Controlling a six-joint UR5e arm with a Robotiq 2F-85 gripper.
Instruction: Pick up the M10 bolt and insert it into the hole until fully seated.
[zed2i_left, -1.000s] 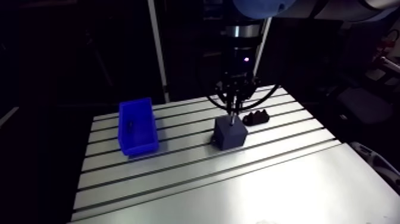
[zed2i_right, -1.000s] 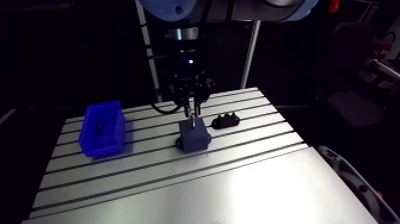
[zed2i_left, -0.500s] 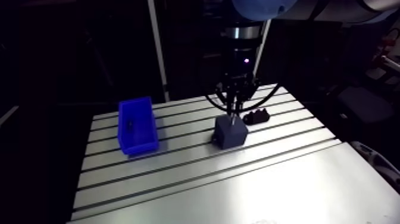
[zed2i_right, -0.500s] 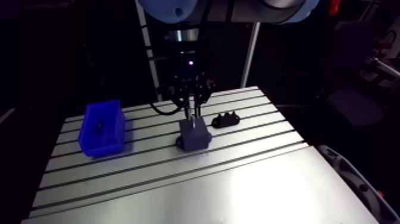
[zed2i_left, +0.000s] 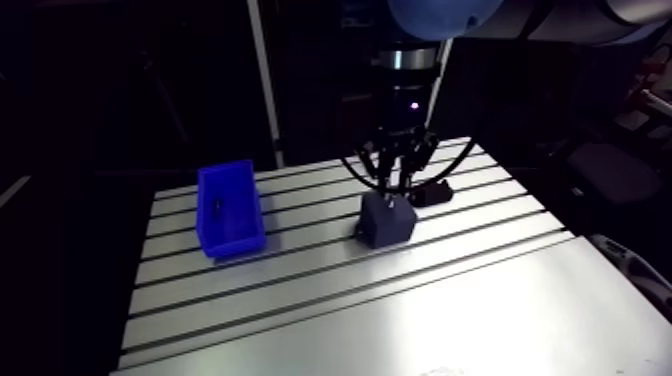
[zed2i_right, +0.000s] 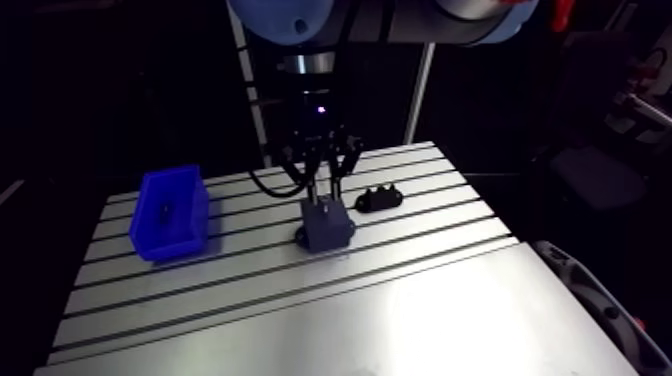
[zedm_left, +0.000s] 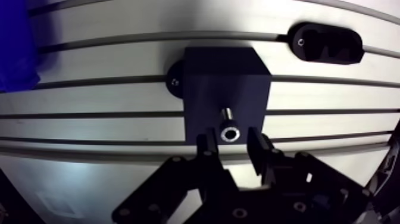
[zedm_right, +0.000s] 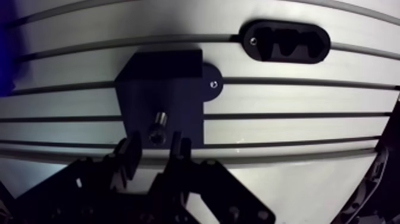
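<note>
A dark cube-shaped block (zedm_left: 226, 83) is mounted on the slotted table (zedm_left: 119, 98). The M10 bolt (zedm_left: 229, 130) stands upright in the hole in the block's top face, with its socket head up and a short length of shank showing above the surface. My gripper (zedm_left: 233, 142) hovers straight over it and is open. Its fingers (zedm_left: 208, 149) stand on either side of the bolt head, with a small gap on each side. In the arm view the gripper (zed2i_left: 393, 183) hangs just above the block (zed2i_left: 388, 222), fingers spread.
A blue bin (zed2i_left: 230, 210) holding a small dark part (zed2i_left: 214, 208) stands to the left on the table. A black holder (zedm_left: 326, 43) with cut-outs lies just beyond the block. The near half of the table (zed2i_left: 450, 320) is a smooth plate.
The fingers have spread apart and let go of the bolt, which stays standing in the block. The gripper sits slightly lower than before.
</note>
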